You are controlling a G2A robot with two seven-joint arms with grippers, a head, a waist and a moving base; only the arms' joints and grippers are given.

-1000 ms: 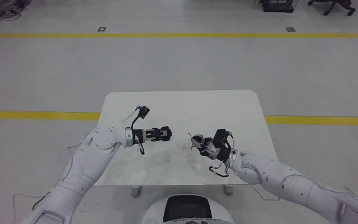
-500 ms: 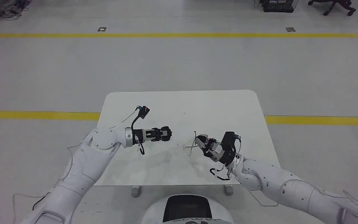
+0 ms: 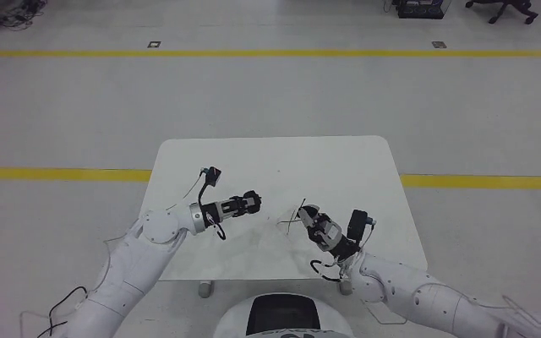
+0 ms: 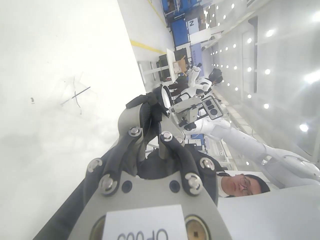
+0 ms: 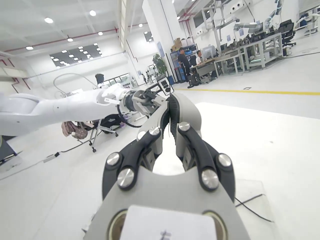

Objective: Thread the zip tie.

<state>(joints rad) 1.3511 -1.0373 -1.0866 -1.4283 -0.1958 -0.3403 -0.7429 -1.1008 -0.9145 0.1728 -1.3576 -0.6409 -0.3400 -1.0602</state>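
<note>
A thin black zip tie (image 3: 292, 221) shows as a few crossed strands on the white table (image 3: 270, 160), just left of my right gripper (image 3: 304, 213). In the left wrist view the zip tie (image 4: 75, 93) stands out against the tabletop. My right gripper (image 5: 170, 106) is shut, with a thin black strand (image 5: 170, 127) running down between its fingers. My left gripper (image 3: 254, 201) hovers a short way left of the tie, pointing at it. The left gripper (image 4: 150, 106) is shut with nothing seen between its pads. The two grippers face each other, apart.
A small dark speck (image 4: 32, 99) lies on the table near the tie. The table's near edge (image 3: 254, 277) is close to both arms. Bare tabletop stretches toward the far side (image 3: 270, 152).
My right forearm has swung back toward the near edge and its wrist has turned, while the fingertips stay by the tie. The left arm has shifted slightly.
</note>
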